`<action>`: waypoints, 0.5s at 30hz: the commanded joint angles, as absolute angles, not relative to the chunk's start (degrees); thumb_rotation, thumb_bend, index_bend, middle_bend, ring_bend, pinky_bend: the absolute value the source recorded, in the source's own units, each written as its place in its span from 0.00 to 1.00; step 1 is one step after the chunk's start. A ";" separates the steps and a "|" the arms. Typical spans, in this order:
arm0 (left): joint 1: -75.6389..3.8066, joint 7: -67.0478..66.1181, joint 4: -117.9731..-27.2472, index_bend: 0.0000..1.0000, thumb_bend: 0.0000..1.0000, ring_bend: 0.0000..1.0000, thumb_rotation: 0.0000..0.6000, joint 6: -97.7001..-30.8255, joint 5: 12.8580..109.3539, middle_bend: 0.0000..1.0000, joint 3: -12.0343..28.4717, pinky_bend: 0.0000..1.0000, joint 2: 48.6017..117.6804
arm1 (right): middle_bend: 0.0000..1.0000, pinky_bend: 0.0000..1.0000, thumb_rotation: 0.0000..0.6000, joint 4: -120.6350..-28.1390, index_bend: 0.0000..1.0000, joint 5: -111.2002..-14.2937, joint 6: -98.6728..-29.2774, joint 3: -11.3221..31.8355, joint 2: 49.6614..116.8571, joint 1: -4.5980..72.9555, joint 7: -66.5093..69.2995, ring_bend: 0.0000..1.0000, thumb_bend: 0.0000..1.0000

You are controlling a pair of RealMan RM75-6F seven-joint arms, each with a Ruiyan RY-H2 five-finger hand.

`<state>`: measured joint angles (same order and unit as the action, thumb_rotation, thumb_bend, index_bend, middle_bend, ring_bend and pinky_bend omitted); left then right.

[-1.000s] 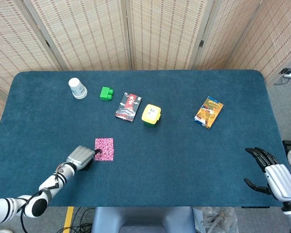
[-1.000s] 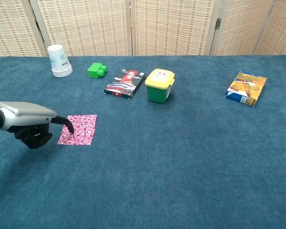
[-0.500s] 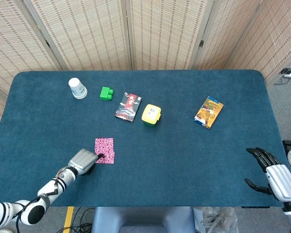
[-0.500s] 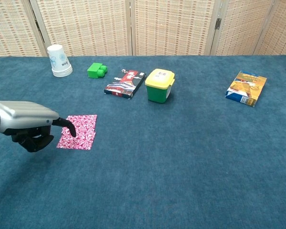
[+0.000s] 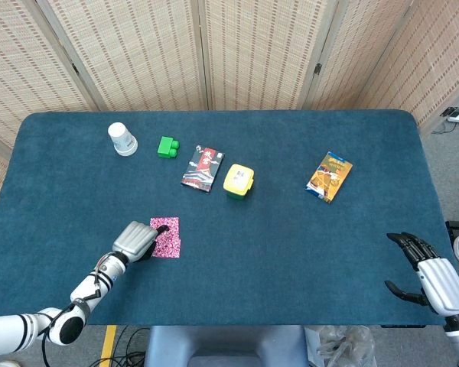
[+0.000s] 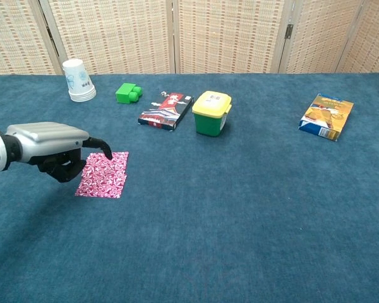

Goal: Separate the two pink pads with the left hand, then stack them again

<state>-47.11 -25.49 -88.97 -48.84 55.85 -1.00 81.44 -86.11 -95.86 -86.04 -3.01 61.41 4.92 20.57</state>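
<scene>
The pink pads (image 5: 166, 236) (image 6: 103, 174) lie stacked flat on the blue desk (image 5: 291, 245) (image 6: 240, 221), left of centre and toward the near edge, slightly offset, with a small step in their edges. The left hand (image 5: 135, 240) (image 6: 54, 148) sits at their left edge, most fingers curled under the palm and one dark finger stretched over the far left corner; whether its tip touches the pad cannot be told, and it grasps nothing. Bare cloth runs right of the pads and toward the near edge. Beyond them stand a paper cup (image 5: 122, 139) (image 6: 78, 80), a green block (image 5: 167, 147) (image 6: 127, 93), a dark packet (image 5: 203, 168) (image 6: 166, 110) and a yellow-lidded green tub (image 5: 239, 180) (image 6: 211, 113), with an orange packet (image 5: 329, 176) (image 6: 327, 116) well apart to the right. The right hand (image 5: 427, 271) hangs off the desk's near right corner, fingers spread, empty.
</scene>
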 commanded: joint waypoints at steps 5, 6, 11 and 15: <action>-47.26 -26.05 -85.33 0.22 0.76 0.92 1.00 -47.65 54.05 0.94 -0.34 1.00 84.08 | 0.18 0.16 1.00 -86.05 0.10 -95.64 -85.92 -3.03 61.41 4.86 20.63 0.10 0.27; -47.27 -26.23 -85.02 0.22 0.76 0.92 1.00 -47.54 53.81 0.94 -0.35 1.00 84.27 | 0.18 0.16 1.00 -86.03 0.10 -95.64 -85.92 -3.03 61.43 4.85 20.65 0.10 0.27; -47.28 -27.40 -84.06 0.22 0.76 0.92 1.00 -47.12 52.59 0.94 -0.60 1.00 84.71 | 0.18 0.16 1.00 -85.85 0.10 -95.61 -85.86 -3.05 61.49 4.84 20.77 0.10 0.27; -47.23 -28.45 -84.33 0.22 0.76 0.92 1.00 -46.84 51.32 0.94 -0.96 1.00 84.10 | 0.18 0.16 1.00 -85.86 0.10 -95.67 -85.99 -3.04 61.46 4.81 20.76 0.10 0.27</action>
<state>-47.25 -28.27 -84.22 -46.91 51.52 -0.87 84.28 -85.87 -95.67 -85.98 -3.04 61.46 4.81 20.76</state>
